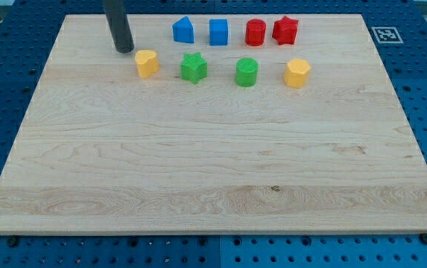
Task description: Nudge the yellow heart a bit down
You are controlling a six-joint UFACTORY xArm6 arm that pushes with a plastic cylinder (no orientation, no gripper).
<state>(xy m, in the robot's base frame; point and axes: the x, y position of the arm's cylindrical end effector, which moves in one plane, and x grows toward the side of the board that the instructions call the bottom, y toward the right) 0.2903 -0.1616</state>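
Poised at the upper left of the frame, my tip (124,49) rests on the wooden board (198,179), just beside the yellow heart (147,63) — above it and a little to its left, apparently not touching. No jaws exist on this rod to spread or press together, so nothing is pinched; it is a plain dark stick standing nearly upright.

Moving rightward along the lower row, the yellow heart comes first, then a green star (194,68), a green cylinder (247,72) and, at the row's right end, a second yellow block (297,73) whose shape I cannot quite make out. Above them, toward the frame's top, a blue block with a peaked top (183,30) sits beside a blue cube (218,32); further right a red cylinder (255,32) and a red star (285,30) stand close together.

As I judge it, the approach is nearly done and the push itself has not begun. The next move calls for shifting the tip slightly right until it sits directly above the heart, then a short stroke toward the frame's bottom — brief, since only a small nudge is asked, and centred so the heart does not skid sideways toward the green star.
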